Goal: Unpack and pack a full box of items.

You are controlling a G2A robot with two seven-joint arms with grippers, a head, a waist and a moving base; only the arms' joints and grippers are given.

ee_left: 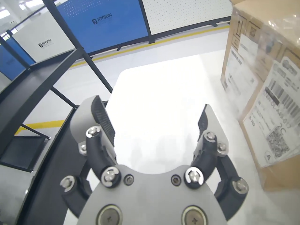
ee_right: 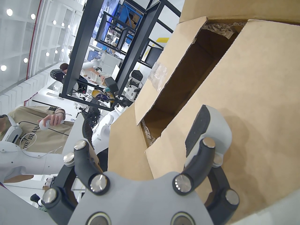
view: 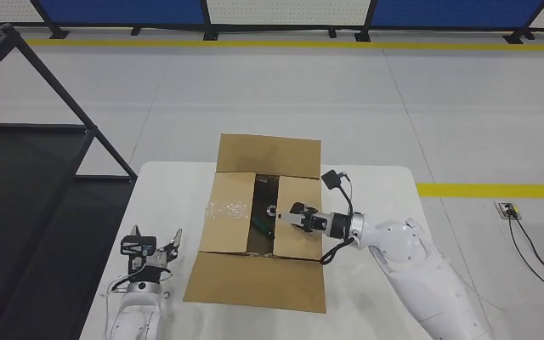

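The box (view: 228, 246) stands in the middle of the desk (view: 382, 187). Its far flap (view: 269, 155) is thrown back and its near flap (view: 255, 285) is folded out towards us. The left flap (view: 228, 191) and the right flap (view: 302, 191) lie nearly flat over the top. Between them is a narrow gap where we can make out dark items (view: 262, 223), one with some green on it; we cannot tell what they are. A scrap of clear tape (view: 223, 208) clings to the left flap.

The right gripper (view: 274, 212) sits over the right flap's inner edge, just beside the gap. Its jaws are wide and hold nothing. In the right wrist view one finger (ee_right: 204, 127) hangs over the flap's upper face, and we cannot tell whether it touches the cardboard. The left gripper (ee_left: 152, 108) is over bare desk near the left front corner, well apart from the box, jaws wide and empty.

We judge the step in hand to be opening the box: nothing is out yet, so the unpacking proper has not begun. The next move calls for getting the jaws onto the right flap's free edge at the gap, then lifting it and swinging it out to the right. The left flap would need the same treatment before anything can be reached.
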